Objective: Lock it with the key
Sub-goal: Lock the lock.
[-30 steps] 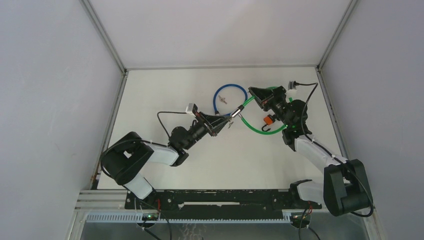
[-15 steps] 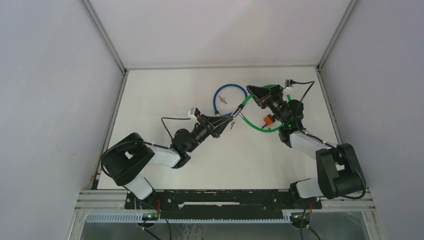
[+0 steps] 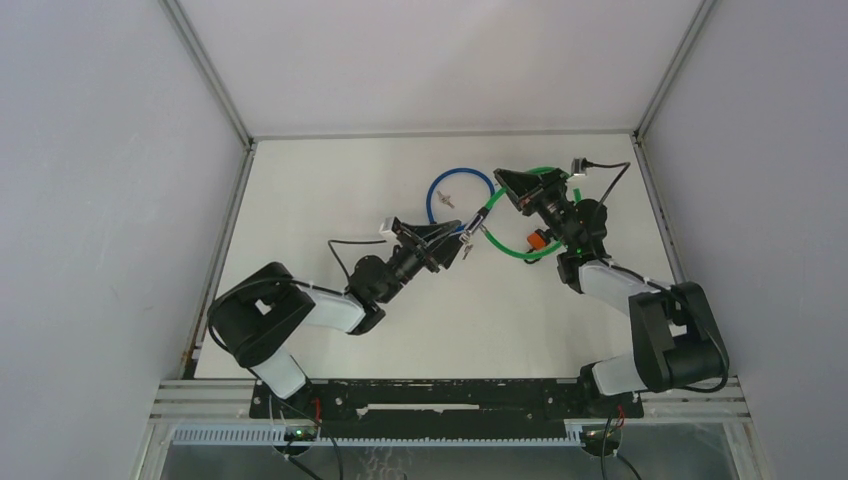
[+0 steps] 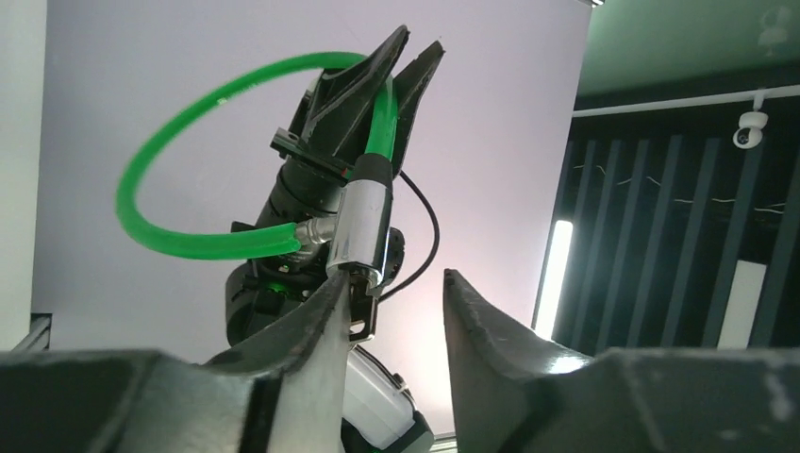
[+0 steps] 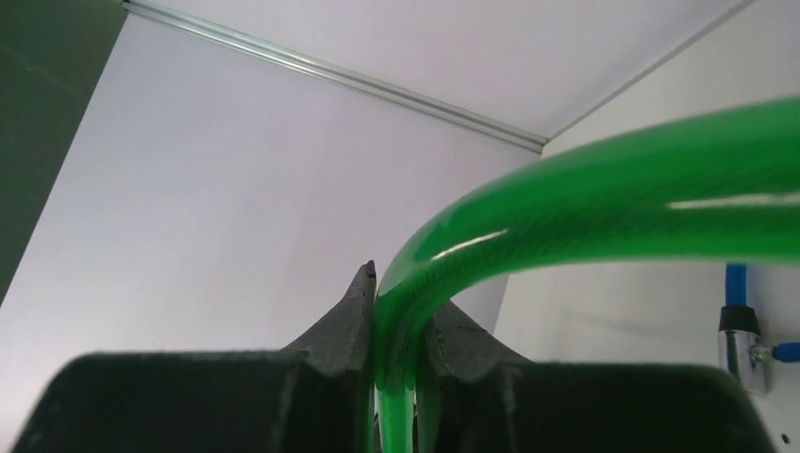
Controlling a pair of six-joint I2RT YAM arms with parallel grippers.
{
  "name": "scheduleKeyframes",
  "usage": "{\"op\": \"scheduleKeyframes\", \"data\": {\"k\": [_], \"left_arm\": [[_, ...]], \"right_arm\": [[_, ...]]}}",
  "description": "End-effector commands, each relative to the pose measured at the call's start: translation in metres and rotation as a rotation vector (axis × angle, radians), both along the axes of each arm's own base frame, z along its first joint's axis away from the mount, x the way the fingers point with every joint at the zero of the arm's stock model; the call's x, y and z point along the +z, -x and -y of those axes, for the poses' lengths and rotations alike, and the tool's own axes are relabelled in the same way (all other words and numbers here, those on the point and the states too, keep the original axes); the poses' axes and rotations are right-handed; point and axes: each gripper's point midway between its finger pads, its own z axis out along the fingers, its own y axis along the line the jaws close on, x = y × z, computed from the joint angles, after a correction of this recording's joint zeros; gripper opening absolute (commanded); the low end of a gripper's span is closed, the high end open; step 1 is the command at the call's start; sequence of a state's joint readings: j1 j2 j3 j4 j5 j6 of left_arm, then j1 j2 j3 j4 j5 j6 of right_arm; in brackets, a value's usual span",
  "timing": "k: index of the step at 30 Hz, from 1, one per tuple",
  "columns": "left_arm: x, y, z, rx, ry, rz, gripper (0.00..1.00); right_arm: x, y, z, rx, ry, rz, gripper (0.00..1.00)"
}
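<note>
1. The green cable lock (image 5: 604, 189) is clamped by the right pincer (image 5: 401, 302), which is closed on the cable a little behind its metal end, over the far right part of the tabletop (image 3: 330, 180).
2. The chrome lock barrel (image 4: 363, 222) is presented at the cable's end, directly in front of the left pincer (image 4: 396, 276).
3. The left pincer is seen open, with a clear gap between its fingers, and nothing is gripped by it.
4. A small dark piece, probably the key (image 4: 363, 319), is seen protruding from the barrel's lower end, just beside one finger. Whether they touch cannot be judged.
5. A blue cable lock (image 5: 735, 283) is laid on the tabletop near the green one.
</note>
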State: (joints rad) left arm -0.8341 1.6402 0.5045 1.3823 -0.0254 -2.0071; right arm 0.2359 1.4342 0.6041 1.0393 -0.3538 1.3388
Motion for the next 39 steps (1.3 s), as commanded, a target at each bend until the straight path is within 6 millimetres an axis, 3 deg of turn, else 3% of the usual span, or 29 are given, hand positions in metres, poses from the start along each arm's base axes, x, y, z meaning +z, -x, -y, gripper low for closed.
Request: {"op": "scheduleKeyframes", "data": {"k": [1, 15, 18, 20, 23, 24, 30, 39], "left_arm": [[0.049, 0.000, -0.020, 0.072, 0.100, 0.148, 0.46], [-0.010, 0.022, -0.020, 0.015, -0.258, 0.333, 0.99], [-0.034, 0.029, -0.017, -0.004, -0.498, 0.423, 1.00], [-0.054, 0.030, -0.024, -0.001, -0.759, 0.466, 1.00], [-0.052, 0.028, -0.050, 0.104, -1.192, 0.581, 1.00], [-0.047, 0.030, -0.054, 0.102, -1.233, 0.609, 1.00], [-0.055, 0.041, -0.040, 0.003, -1.298, 0.707, 0.97], [-0.045, 0.043, -0.019, -0.002, -1.246, 0.806, 0.75]], "right_arm": [[0.013, 0.023, -0.014, 0.108, 0.102, 0.064, 0.00], [0.004, 0.016, -0.002, 0.096, 0.141, -0.093, 0.00], [0.002, 0.015, 0.000, 0.098, 0.141, -0.116, 0.00], [0.000, 0.015, 0.002, 0.091, 0.146, -0.128, 0.00], [0.000, 0.015, 0.006, 0.084, 0.157, -0.144, 0.00], [0.000, 0.014, 0.006, 0.082, 0.155, -0.148, 0.00], [-0.007, 0.010, 0.006, 0.082, 0.128, -0.224, 0.00], [-0.028, 0.014, 0.010, 0.064, 0.101, -0.455, 0.00]]}}
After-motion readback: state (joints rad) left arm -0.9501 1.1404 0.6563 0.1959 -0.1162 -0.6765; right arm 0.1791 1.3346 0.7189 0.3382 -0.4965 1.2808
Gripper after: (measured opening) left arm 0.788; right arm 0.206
